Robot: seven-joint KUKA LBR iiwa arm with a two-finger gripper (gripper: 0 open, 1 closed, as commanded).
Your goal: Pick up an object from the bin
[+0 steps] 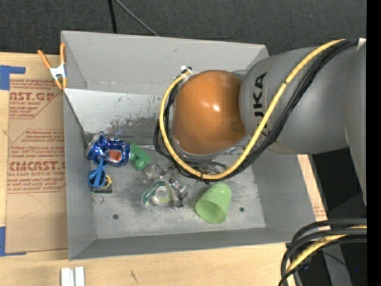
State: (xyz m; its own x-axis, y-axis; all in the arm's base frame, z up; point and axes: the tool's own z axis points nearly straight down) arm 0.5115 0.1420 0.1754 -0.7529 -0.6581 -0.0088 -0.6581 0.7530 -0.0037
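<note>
My gripper (174,179) comes out from under the arm's orange cover near the middle of the bin floor. It is right above a small clear, greenish, crumpled thing (157,195), and I cannot tell whether it touches it. A light green plastic cup (214,203) lies on its side just to the right. A small dark green piece (140,158) lies to the upper left of the gripper.
At the left of the bin floor lie a shiny blue crumpled thing with a red spot (108,150) and, below it, a smaller blue thing (99,178). The arm and its orange cover hang over the bin's middle and right.
</note>
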